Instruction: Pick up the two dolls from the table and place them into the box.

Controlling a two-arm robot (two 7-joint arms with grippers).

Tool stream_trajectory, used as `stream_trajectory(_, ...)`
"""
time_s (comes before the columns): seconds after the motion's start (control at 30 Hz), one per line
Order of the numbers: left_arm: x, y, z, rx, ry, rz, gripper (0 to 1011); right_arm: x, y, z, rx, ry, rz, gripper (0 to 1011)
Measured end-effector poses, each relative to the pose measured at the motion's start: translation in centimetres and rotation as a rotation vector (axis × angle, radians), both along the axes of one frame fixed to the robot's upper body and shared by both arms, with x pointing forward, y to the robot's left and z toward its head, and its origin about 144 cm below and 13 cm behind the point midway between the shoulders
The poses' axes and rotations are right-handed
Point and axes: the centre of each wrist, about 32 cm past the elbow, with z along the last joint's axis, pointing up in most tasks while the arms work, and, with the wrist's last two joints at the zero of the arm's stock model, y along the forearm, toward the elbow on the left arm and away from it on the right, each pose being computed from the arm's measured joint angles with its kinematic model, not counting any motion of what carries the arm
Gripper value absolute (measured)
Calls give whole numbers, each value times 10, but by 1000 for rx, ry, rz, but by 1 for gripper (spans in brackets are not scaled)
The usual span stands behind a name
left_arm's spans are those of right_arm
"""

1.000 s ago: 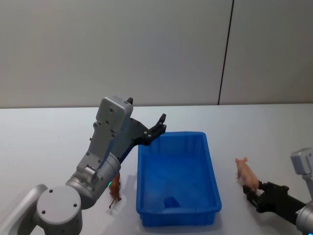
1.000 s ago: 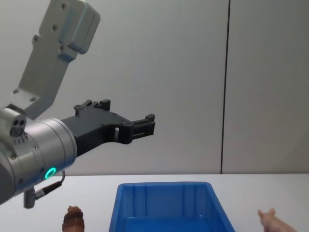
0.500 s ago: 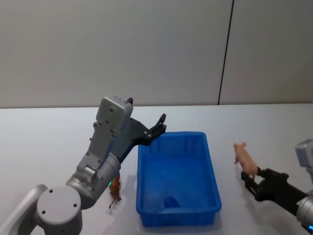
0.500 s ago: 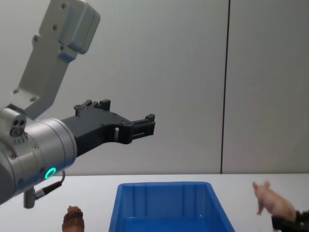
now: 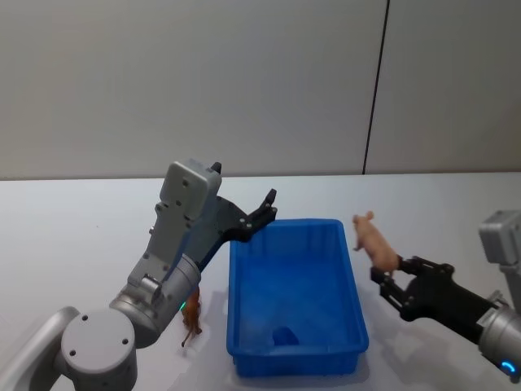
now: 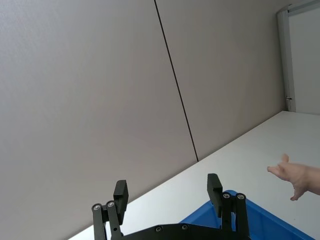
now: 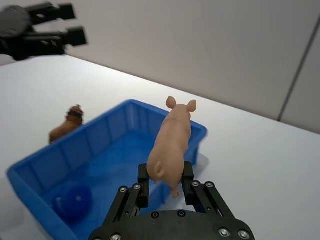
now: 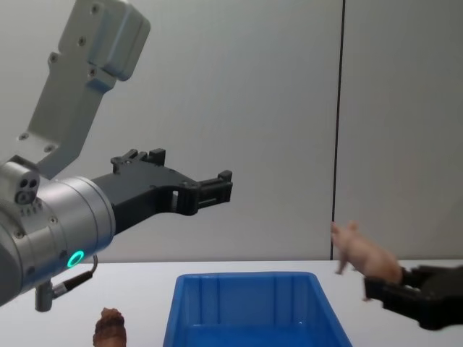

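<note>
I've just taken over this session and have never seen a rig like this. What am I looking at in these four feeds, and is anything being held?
This is a two-armed robot, and each arm ends in a claw. The head view looks down on the white table. The chest view looks across it from lower down, and each wrist view rides on one arm. The right claw is shut on the pale pink doll, which is lifted off the table near the right side of the blue box. The left claw is raised near the box's far left corner, open and holding nothing. The reddish-brown doll stands on the table to the left of the box.
</note>
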Motion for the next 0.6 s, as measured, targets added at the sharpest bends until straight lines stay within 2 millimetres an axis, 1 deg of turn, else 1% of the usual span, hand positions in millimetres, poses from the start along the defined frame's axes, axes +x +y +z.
stream_trajectory(0.13, 0, 0, 0, 0, 0, 0, 1001, 3, 9, 8, 10, -14, 64, 364)
stream_trajectory(0.37, 0, 0, 0, 0, 0, 0, 1001, 7, 22, 15, 18, 2, 132, 369)
stream_trajectory(0.5, 0, 0, 0, 0, 0, 0, 1001, 10, 30, 18, 21, 20, 156, 476)
stream_trajectory(0.6, 0, 0, 0, 0, 0, 0, 1001, 14, 36, 19, 20, 43, 169, 598)
